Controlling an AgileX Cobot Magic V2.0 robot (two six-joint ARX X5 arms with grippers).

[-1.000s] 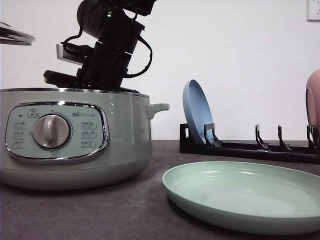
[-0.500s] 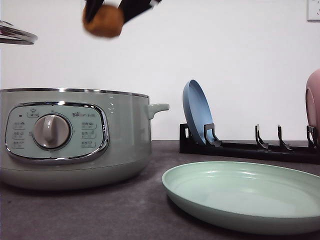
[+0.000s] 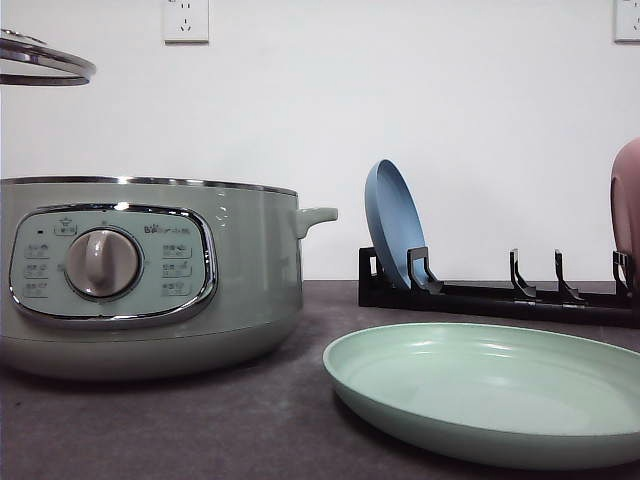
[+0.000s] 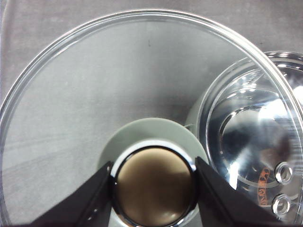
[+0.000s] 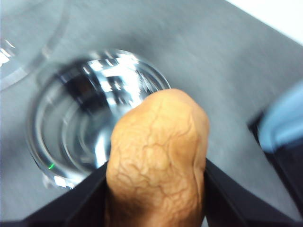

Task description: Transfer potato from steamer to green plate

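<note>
1. Now we hold the lumpy orange-brown potato (image 5: 158,158) clamped in our right gripper (image 5: 156,189), long axis along the fingers, high above the open sage-green steamer (image 5: 94,118).
2. The pale mint-green plate (image 3: 490,390) lies beside the steamer; our left gripper (image 4: 154,187) clamps the glass lid's knob (image 4: 154,187).

I am looking across a dark grey, matte worktop (image 3: 200,420) that runs back to a white wall. Three things rest directly on it. On the left stands the steamer (image 3: 150,275), a large round pale sage-green pot with a chrome rim, its control panel and knob facing me and a small side handle pointing right. Its top is open. In front on the right lies the green plate (image 3: 490,390), wide and shallow, flat on the worktop, near the steamer but apart from it. Behind the plate, close to the wall, sits a low black dish rack (image 3: 500,298) stretching to the right edge.
</note>
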